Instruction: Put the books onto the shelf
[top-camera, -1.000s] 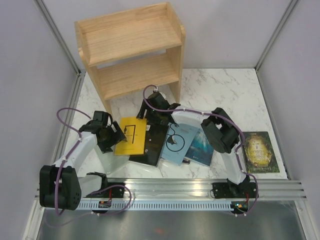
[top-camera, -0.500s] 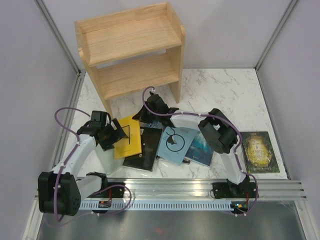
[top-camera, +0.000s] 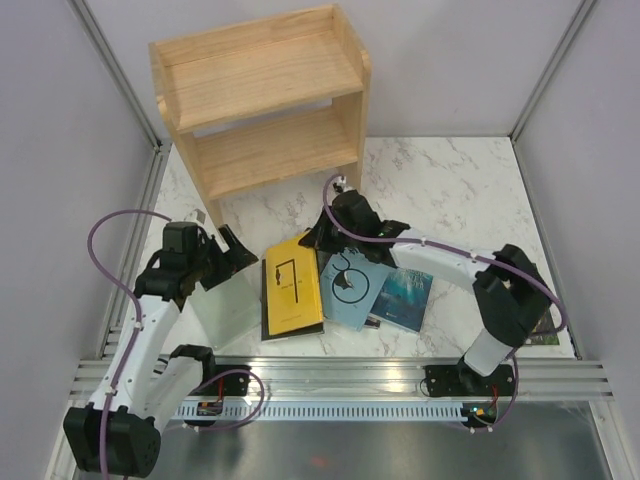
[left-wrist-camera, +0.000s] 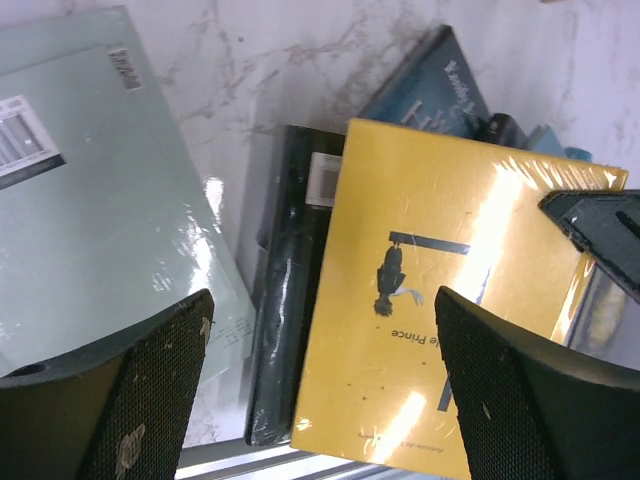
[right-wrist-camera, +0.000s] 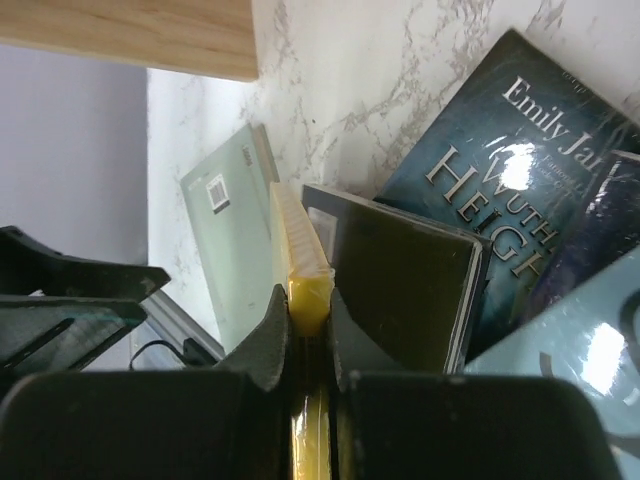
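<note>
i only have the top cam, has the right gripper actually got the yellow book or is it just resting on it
observer: it has it. In the right wrist view the right gripper is shut on the yellow book, pinching its edge between both fingers.
operator: what's the dark book hidden behind that gripper
observer: the right wrist view shows a dark teal book lying flat, with "Emily" printed on its cover.
operator: and the left gripper
observer: the left wrist view shows the left gripper open and holding nothing. The pale grey-green book lies by one finger, with its barcode facing up.
</note>
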